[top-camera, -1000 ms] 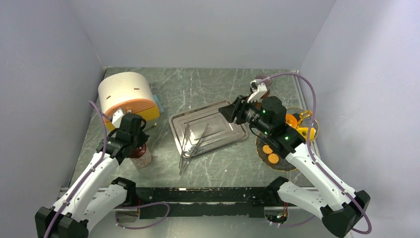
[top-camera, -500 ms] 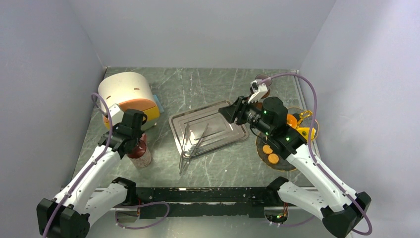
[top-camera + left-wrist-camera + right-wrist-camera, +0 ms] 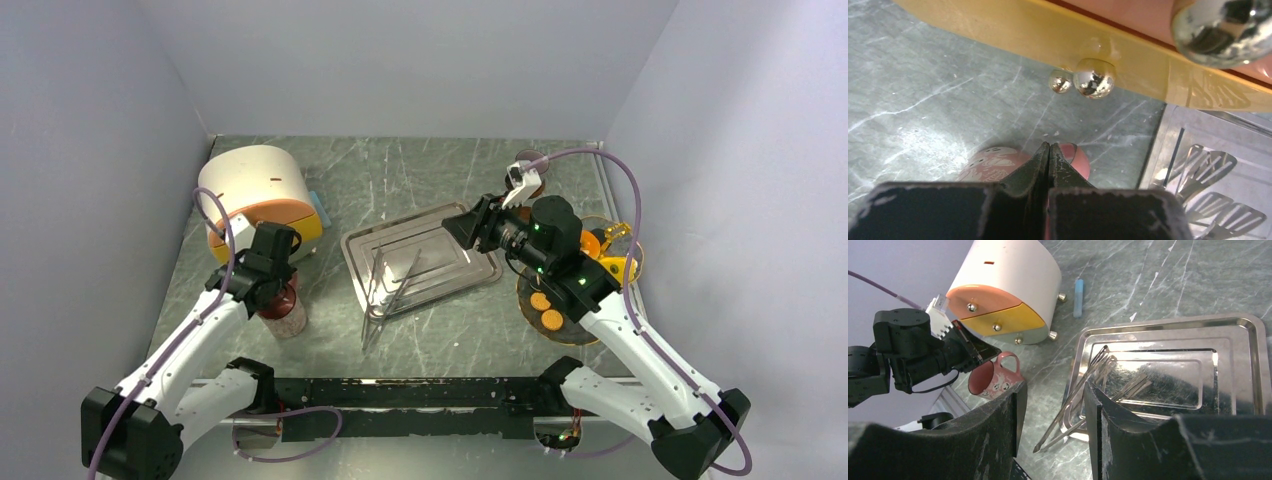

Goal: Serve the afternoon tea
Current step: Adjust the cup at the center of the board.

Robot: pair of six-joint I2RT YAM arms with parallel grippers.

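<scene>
A pink mug (image 3: 993, 377) with white figures and a handle stands on the marble in front of the drawer box; it also shows in the top view (image 3: 284, 312). My left gripper (image 3: 1049, 147) is shut over its rim, with the patterned outside on one side and the handle on the other. Two orange round treats (image 3: 545, 310) lie on a clear orange plate (image 3: 590, 335) at the right. My right gripper (image 3: 1053, 390) is open and empty, above the right end of the steel tray (image 3: 360, 245). The other treats are hidden.
Metal tongs (image 3: 1098, 372) lie in the steel tray (image 3: 1248, 335) and stick out over its near edge. A white box with orange and yellow drawers (image 3: 255, 185) stands at the back left, with a blue stick (image 3: 1078, 297) beside it. A small dark round thing (image 3: 528, 163) sits at the back right.
My left wrist has shifted slightly right, and its elbow has swung in. The mug has barely moved. The right arm has not moved.
</scene>
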